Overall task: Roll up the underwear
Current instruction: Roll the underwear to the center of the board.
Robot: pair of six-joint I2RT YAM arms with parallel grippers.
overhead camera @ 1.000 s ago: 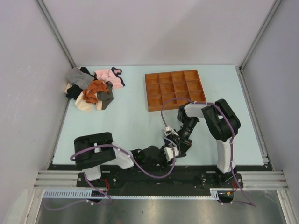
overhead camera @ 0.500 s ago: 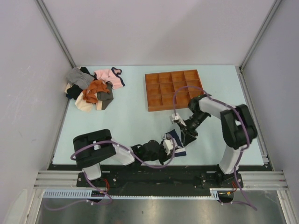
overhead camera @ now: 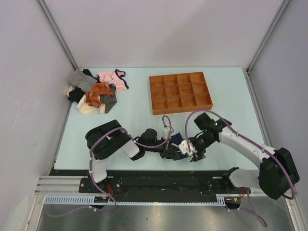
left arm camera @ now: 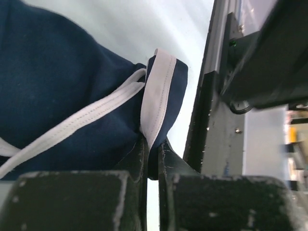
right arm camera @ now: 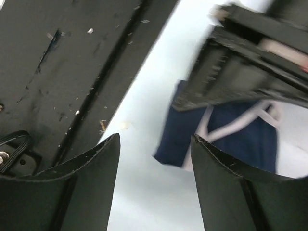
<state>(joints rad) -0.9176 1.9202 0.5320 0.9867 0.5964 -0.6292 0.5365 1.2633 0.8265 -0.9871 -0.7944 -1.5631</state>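
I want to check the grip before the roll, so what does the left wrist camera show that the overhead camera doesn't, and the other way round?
Only the left wrist view: the left end effector closed, its fingers pinching a folded edge of the underwear at the white trim, with the stitching visible. Only the overhead view: the garment pile at the far left, the compartment tray, and the whole right arm stretched toward the underwear. Both: the navy underwear lying on the pale table near its front edge.
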